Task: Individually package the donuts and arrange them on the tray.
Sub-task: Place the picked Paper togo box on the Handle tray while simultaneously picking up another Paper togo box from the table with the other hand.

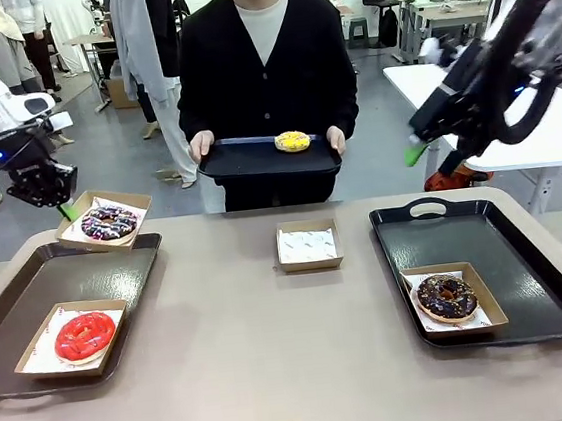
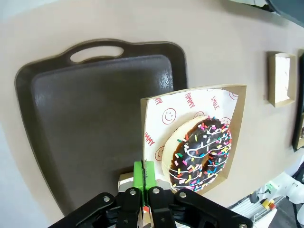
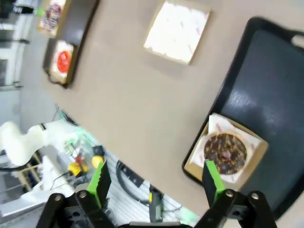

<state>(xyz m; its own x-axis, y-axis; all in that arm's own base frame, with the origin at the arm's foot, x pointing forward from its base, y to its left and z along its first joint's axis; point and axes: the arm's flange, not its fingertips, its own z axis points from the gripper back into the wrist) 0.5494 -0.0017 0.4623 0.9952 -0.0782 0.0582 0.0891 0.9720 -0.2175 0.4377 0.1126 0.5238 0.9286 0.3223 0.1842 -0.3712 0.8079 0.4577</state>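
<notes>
left gripper (image 1: 64,207) pinches the corner of a cardboard box (image 1: 131,199), pads together, box tilted over the far edge of the left tray (image 1: 28,287); the purple sprinkled donut (image 1: 108,223) inside lies at 4 o'clock of the pads. right gripper (image 1: 418,152) hangs spread wide, the boxed chocolate donut (image 1: 446,297) at 6 o'clock below it on the right tray (image 1: 527,255).

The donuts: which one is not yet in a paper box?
The yellow iced donut, lying bare on the black tray that the person holds. The red donut and two dark sprinkled donuts are already boxed.
</notes>
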